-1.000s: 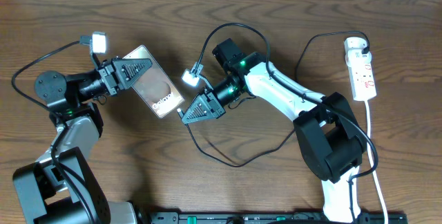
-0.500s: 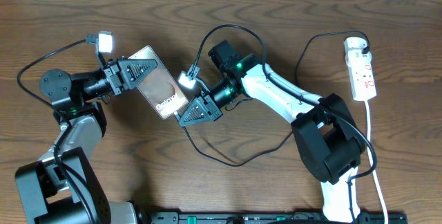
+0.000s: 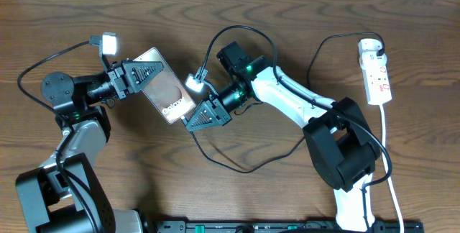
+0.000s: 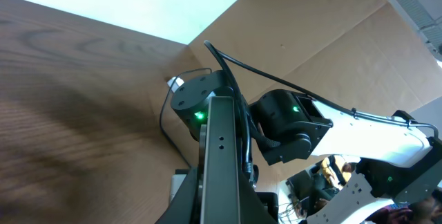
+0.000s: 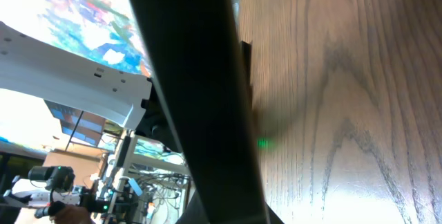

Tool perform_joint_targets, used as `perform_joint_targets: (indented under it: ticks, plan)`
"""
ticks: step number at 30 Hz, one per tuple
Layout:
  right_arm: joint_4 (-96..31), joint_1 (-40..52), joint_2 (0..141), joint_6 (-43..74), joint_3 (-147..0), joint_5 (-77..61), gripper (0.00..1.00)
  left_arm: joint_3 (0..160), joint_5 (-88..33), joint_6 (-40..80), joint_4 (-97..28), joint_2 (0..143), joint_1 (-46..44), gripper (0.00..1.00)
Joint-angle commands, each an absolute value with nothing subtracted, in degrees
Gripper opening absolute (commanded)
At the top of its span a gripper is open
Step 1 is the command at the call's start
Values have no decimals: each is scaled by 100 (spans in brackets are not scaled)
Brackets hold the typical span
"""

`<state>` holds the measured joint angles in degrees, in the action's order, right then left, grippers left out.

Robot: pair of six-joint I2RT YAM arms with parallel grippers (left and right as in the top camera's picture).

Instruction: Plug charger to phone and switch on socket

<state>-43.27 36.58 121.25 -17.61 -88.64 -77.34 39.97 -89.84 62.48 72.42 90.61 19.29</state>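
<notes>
The phone (image 3: pixel 171 93) is held off the table, tilted, with my left gripper (image 3: pixel 152 70) shut on its upper end. In the left wrist view it shows edge-on as a grey slab (image 4: pixel 221 148) between the fingers. My right gripper (image 3: pixel 192 121) is shut at the phone's lower end, and the charger (image 3: pixel 244 170) comes out of its tip. From there the thin black cable loops across the table and up to the socket (image 3: pixel 378 75) at the far right. A dark blurred bar fills the right wrist view, and the plug tip is hidden.
The socket's white cord (image 3: pixel 389 154) runs down the right side towards the front edge. The right arm's base (image 3: pixel 345 154) stands at the front right and the left arm's base (image 3: pixel 57 190) at the front left. A black rail (image 3: pixel 273 227) lies along the front edge.
My left gripper carried the phone slightly right. My right gripper moved slightly left to the phone's lower end. Nothing has moved in the last half second.
</notes>
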Motion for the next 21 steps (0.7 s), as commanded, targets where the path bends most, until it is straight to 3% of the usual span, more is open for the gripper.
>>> perform_joint_targets:
  ticks: [1, 21]
  plan:
    - [-4292, 3592, 12099, -1892, -8886, -7920, 1, 3986, -9006, 6149, 7293, 8991, 1920, 7]
    - [-4281, 3511, 12099, -1892, -8886, -7922, 1, 3857, -9006, 6106, 7293, 8991, 1920, 7]
